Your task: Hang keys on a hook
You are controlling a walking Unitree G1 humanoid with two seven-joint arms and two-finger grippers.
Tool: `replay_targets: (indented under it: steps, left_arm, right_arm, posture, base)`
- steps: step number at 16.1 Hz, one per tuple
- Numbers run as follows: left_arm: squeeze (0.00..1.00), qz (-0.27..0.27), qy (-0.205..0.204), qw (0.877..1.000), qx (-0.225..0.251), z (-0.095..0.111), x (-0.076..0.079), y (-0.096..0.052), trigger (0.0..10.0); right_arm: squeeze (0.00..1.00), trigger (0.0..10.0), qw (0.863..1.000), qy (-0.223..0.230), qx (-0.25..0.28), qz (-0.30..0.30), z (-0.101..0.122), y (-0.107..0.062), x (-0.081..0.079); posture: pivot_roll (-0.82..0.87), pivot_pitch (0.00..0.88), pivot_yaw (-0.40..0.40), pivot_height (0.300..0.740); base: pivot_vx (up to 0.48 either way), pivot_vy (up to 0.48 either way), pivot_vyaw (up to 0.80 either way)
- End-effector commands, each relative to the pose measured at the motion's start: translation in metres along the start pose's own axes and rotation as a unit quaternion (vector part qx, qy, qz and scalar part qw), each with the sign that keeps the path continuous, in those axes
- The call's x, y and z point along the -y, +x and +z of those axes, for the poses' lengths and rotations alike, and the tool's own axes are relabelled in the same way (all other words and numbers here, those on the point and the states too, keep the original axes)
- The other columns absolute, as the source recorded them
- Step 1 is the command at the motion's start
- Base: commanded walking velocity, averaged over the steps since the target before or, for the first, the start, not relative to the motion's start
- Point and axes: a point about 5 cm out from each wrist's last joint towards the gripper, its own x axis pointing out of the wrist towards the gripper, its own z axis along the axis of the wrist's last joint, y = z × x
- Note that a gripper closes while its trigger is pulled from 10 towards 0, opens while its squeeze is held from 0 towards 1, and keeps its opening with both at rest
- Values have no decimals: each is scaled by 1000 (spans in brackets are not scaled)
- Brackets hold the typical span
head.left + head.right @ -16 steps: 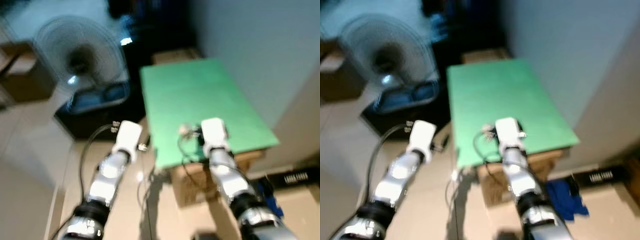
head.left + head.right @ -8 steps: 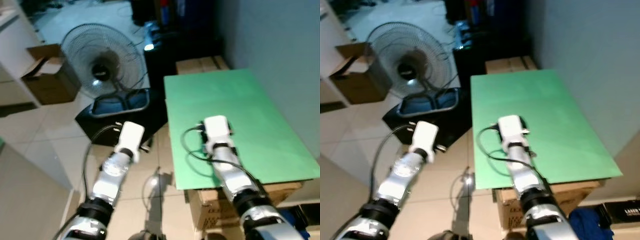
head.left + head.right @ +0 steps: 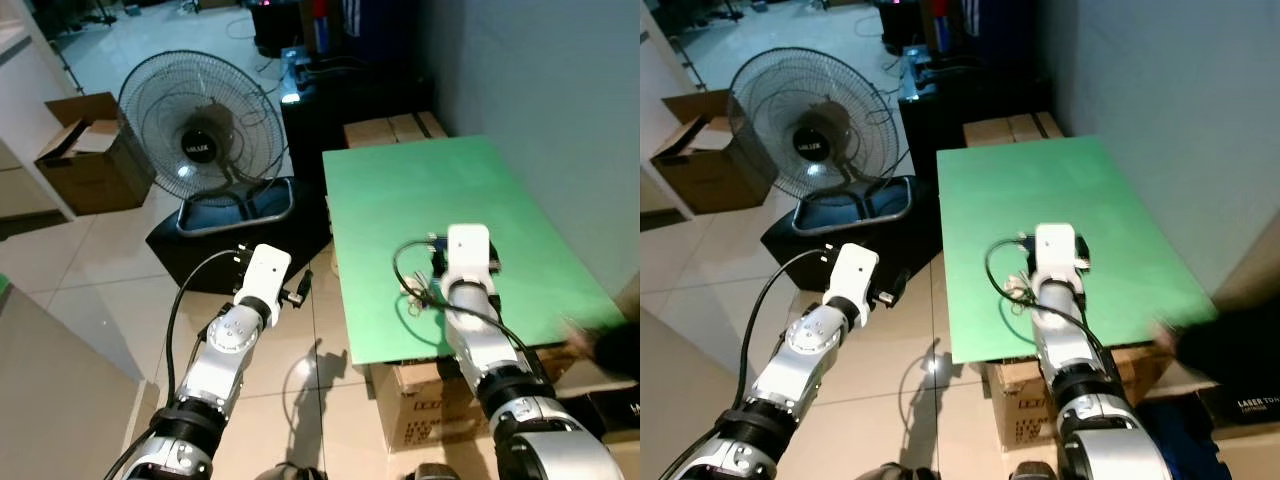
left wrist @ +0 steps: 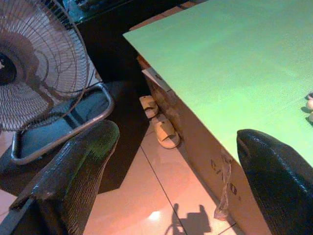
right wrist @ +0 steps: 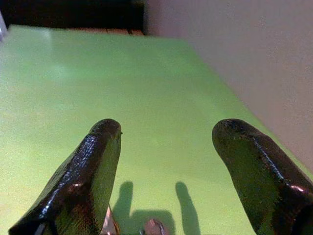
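Note:
A small bunch of pale keys [image 3: 412, 292] lies on the green tabletop [image 3: 450, 190], close to its near left part, beside my right forearm and its black cable. My right gripper [image 5: 166, 161] hovers low over the tabletop, open, with nothing between its fingers. A bit of metal [image 5: 152, 226] shows near the roots of the fingers. My left gripper [image 4: 171, 161] is open too, held over the floor left of the table.
A standing fan [image 3: 200, 125] and a black box [image 3: 240, 240] are on the floor to the left. An open cardboard box [image 3: 85, 150] is farther left. Cartons [image 3: 430, 410] prop up the tabletop. Slippers [image 4: 161, 129] lie beside them. A grey wall [image 3: 540, 90] runs along the right. A dark blurred shape [image 3: 615, 345] is at the right edge.
The camera has shifted and the picture is now sharp. My right arm has moved a little to the right over the table. A dark blurred shape has come in at the right edge.

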Motion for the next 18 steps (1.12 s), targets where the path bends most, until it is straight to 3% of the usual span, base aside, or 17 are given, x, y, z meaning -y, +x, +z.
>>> replay_targets:
  steps: [1, 6, 7, 10, 12, 14, 16, 18]
  left_arm:
    - [0, 3, 7, 1000, -5, -2, -6, -3, 10000]
    - [0, 10, 8, 1000, -3, -1, -12, -5, 10000]
    - [0, 9, 7, 1000, -1, -1, -9, -5, 10000]
    - [0, 10, 5, 1000, -1, -1, -7, -4, 10000]
    - [0, 12, -2, 1000, 2, 1, -4, -2, 10000]
    - [0, 14, -3, 1000, 2, 0, -6, -3, 10000]
    - [0, 23, -6, 1000, 1, -2, -8, -9, 10000]
    - [0, 26, -7, 1000, 0, -4, -8, -12, 10000]
  right_arm:
    - [0, 10000, 1000, 10, 6, 9, 8, 2, -7]
    - [0, 10000, 999, 2, 15, 35, 9, -1, -20]
    - [0, 10000, 996, -5, 43, 77, 13, -10, -35]
    - [0, 10000, 993, -11, 58, 106, 13, -18, -46]
    - [0, 10000, 982, -17, 93, 163, 25, -33, -79]
    - [0, 10000, 982, -18, 99, 160, 35, -28, -82]
    - [0, 10000, 988, -19, 92, 121, 44, -13, -67]
    - [0, 10000, 990, -20, 89, 109, 46, -8, -61]
  posture:
    - [-177, 0, 159, 723]
    - [-172, 0, 150, 723]
    - [-178, 0, 143, 723]
    - [-186, 0, 137, 723]
    - [-183, 0, 131, 723]
    - [-176, 0, 128, 723]
    - [-158, 0, 113, 723]
    - [-146, 0, 105, 723]
  base:
    - [0, 0, 0]
    - [0, 0, 0]
    - [0, 0, 0]
    - [0, 0, 0]
    - [0, 0, 0]
    - [0, 0, 0]
    - [0, 0, 0]
    - [0, 0, 0]
